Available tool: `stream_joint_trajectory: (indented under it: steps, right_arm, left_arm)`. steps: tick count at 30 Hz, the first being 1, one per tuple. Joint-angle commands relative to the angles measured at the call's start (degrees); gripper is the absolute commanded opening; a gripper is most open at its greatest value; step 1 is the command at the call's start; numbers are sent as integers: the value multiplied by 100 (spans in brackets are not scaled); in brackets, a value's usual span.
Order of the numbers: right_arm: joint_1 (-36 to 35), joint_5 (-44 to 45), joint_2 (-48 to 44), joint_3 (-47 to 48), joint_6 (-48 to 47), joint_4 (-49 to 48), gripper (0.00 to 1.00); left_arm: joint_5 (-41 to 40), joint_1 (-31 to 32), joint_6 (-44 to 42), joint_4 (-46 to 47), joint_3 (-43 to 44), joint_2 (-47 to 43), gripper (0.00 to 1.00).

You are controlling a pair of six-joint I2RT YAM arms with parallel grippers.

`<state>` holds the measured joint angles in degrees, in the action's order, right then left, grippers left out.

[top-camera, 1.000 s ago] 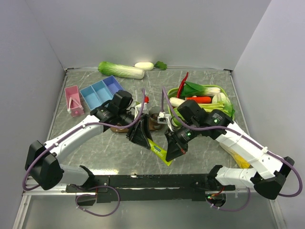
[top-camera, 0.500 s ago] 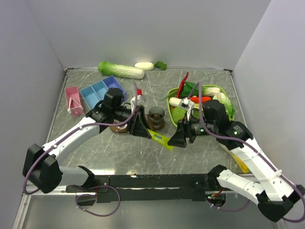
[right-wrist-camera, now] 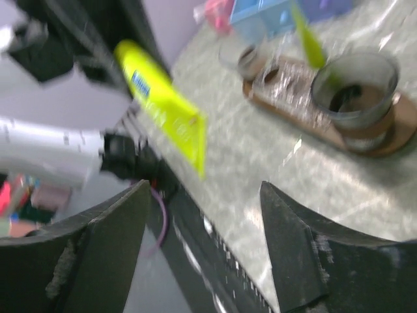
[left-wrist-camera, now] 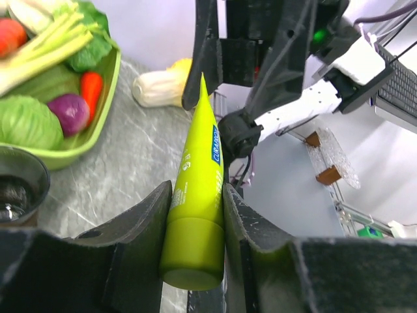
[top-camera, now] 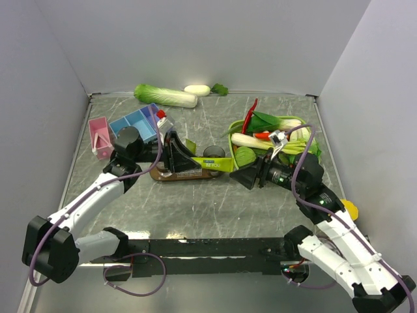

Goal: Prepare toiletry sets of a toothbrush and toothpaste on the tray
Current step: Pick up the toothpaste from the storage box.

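The left claw point(left-wrist-camera: 197, 193) is clamped on the toothpaste point(left-wrist-camera: 203, 147), its two fingers pinching the fat cap end while the flat pointed end sticks out free. Seen from above, the tube lies nearly level and points toward 3 o'clock. The tray point(top-camera: 193, 177) is just beneath it at 6 o'clock, but I cannot tell whether tube and board touch.

The step in hand looks like handing the tube to the right claw. The next move probably calls for closing the right claw on the free flat end, and only then letting go with the left.

Just beyond the tube's tip, at 3 o'clock, the right claw point(right-wrist-camera: 202, 192) faces it with its fingers spread wide and nothing between them. It should move onto the tube's free end and grip it. The lime-green basket point(top-camera: 236, 158) lies at 12 o'clock of that claw. I cannot pick out a toothbrush with certainty in these views.
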<state>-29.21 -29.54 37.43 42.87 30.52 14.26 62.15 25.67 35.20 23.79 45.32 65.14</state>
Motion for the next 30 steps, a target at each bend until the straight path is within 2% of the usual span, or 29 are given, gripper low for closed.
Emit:
stream_joint_trajectory:
  steps: [1, 5, 9, 18, 21, 28, 30]
  right_arm:
    - [249, -191, 132, -174, 743, -1399, 70]
    - [442, -736, 396, -384, 1201, -2513, 59]
    - [487, -1097, 589, -490, 1430, -2981, 51]
    - [487, -1387, 739, -534, 1553, -3263, 36]
    - [487, -1493, 853, -517, 1597, -3342, 27]
    - [487, -1537, 898, -525, 1553, -3272, 25]
    - [478, -1555, 915, -526, 1588, -3324, 21]
  left_arm:
    - [-80, -62, 268, 723, 3, -213, 1]
    - [-63, -97, 251, 723, -6, -274, 1]
    - [-45, -115, 303, 828, -23, -274, 1]
    - [-10, -124, 417, 1004, -85, -283, 1]
    - [-10, -124, 426, 1031, -93, -283, 1]
    - [16, -124, 470, 1136, -129, -292, 1]
    - [34, -124, 496, 1180, -129, -274, 1]
